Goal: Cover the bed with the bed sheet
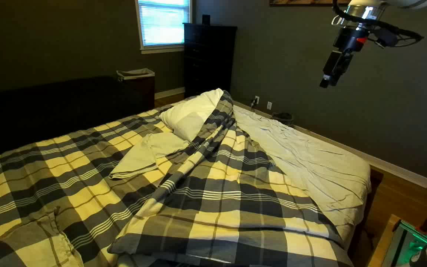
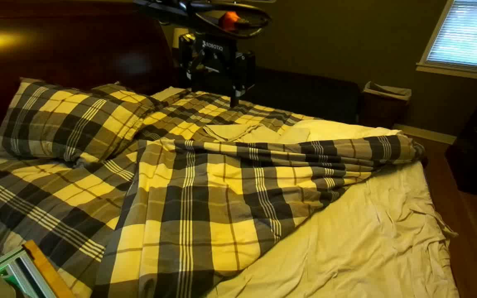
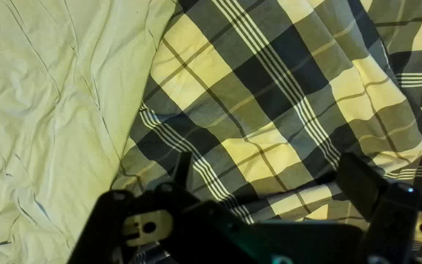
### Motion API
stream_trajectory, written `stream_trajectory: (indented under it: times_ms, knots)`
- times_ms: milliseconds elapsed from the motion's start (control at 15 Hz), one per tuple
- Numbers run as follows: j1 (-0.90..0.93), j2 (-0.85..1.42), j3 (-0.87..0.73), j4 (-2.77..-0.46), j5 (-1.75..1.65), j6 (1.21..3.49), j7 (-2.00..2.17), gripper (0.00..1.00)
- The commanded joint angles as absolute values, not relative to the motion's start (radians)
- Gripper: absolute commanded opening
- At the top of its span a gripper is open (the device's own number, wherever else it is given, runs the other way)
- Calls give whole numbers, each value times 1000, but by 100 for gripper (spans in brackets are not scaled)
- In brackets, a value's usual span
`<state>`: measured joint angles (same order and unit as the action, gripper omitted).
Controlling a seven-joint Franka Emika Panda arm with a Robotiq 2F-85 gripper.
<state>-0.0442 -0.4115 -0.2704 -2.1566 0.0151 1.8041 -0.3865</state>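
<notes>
From where I stood, the robot arm (image 1: pixel 363 13) reached in high over the bed (image 1: pixel 306 155), angled so that the gripper (image 3: pixel 266 160) slanted downward and hung well above the covers. Its two fingers stood wide apart, their tips toward the plaid. The bed sheet (image 2: pixel 222 198), checked in dark navy and pale yellow, lay across much of the bed, gathered into a raised fold beside a white pillow (image 1: pixel 189 111), while wrinkled, whitish mattress surface (image 2: pixel 346 244) showed next to it.
</notes>
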Motion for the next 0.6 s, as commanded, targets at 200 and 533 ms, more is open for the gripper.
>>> stream_trajectory:
  times_ms: [200,533]
  knots:
    - [-63,-409,-255,-2154,22,1802,-393,100]
    - [-40,-302,-232,-2046,61,1786,-349,100]
